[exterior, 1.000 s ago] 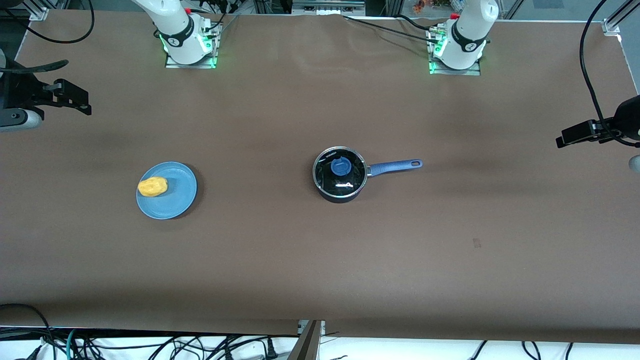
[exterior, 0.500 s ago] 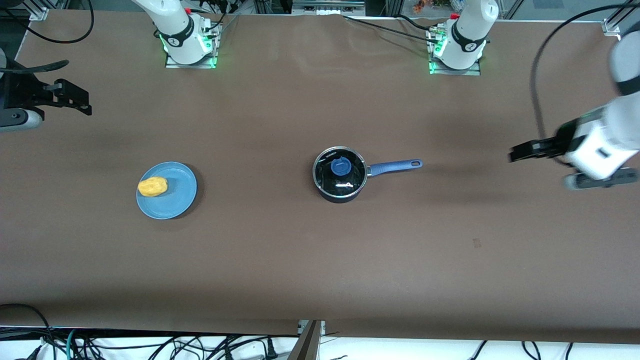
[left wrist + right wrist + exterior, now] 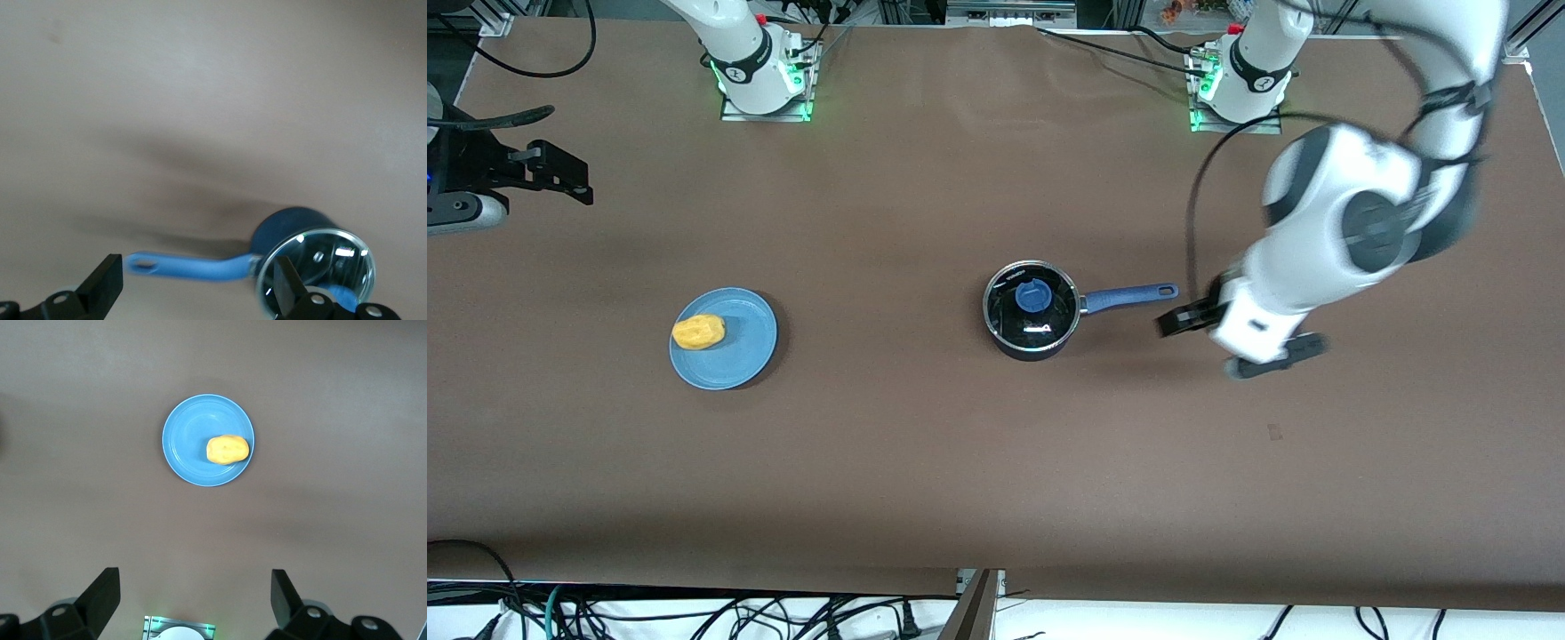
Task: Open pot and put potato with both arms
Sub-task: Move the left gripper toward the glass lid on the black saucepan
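Sitting on your light-blue plate, the yellow potato; glass-lidded black saucepan nearby. Left gripper spread wide over the saucepan's handle; right gripper likewise, waiting.

The brown table carries the pot and a plate.

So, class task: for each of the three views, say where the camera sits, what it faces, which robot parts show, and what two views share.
Front: high across the table, facing both bases; left end effector near the pot.
Left wrist: on the left arm, looking down at the pot; its open fingers show.
Right wrist: on the right arm, over the plate and potato; open fingers show.
Shared: front and left wrist both show the pot.
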`<state>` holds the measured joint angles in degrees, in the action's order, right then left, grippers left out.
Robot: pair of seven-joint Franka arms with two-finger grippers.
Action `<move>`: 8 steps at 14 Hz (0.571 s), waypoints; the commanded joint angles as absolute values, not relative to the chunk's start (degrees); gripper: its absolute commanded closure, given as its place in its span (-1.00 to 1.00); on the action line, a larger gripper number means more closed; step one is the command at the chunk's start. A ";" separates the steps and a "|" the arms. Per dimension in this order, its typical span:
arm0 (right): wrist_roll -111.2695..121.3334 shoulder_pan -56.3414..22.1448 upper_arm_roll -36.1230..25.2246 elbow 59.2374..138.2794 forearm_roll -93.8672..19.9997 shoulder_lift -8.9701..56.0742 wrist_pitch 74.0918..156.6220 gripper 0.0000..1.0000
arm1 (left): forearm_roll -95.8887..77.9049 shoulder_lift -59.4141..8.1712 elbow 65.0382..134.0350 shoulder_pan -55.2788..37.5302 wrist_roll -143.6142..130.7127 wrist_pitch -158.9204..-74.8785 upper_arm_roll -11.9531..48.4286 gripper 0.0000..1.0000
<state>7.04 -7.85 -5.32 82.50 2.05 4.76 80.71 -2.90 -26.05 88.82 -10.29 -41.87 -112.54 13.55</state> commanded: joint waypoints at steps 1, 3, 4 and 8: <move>6.68 -7.91 -5.54 83.06 2.37 4.04 80.59 -1.00 | 0.00 -31.19 85.87 -15.71 -49.90 -115.74 13.18 -1.00; 6.68 -7.82 -5.54 82.97 2.29 4.13 80.95 -1.00 | 3.14 -32.95 85.61 -19.06 -53.86 -117.07 13.18 -1.00; 6.68 -7.74 -5.54 83.06 2.29 4.13 80.95 -1.00 | 3.95 -33.39 84.74 -19.77 -55.79 -116.98 13.18 -1.00; 6.77 -7.73 -6.33 83.06 1.85 4.31 81.74 -1.00 | 4.22 -34.71 82.54 -25.64 -63.17 -116.81 13.10 -1.00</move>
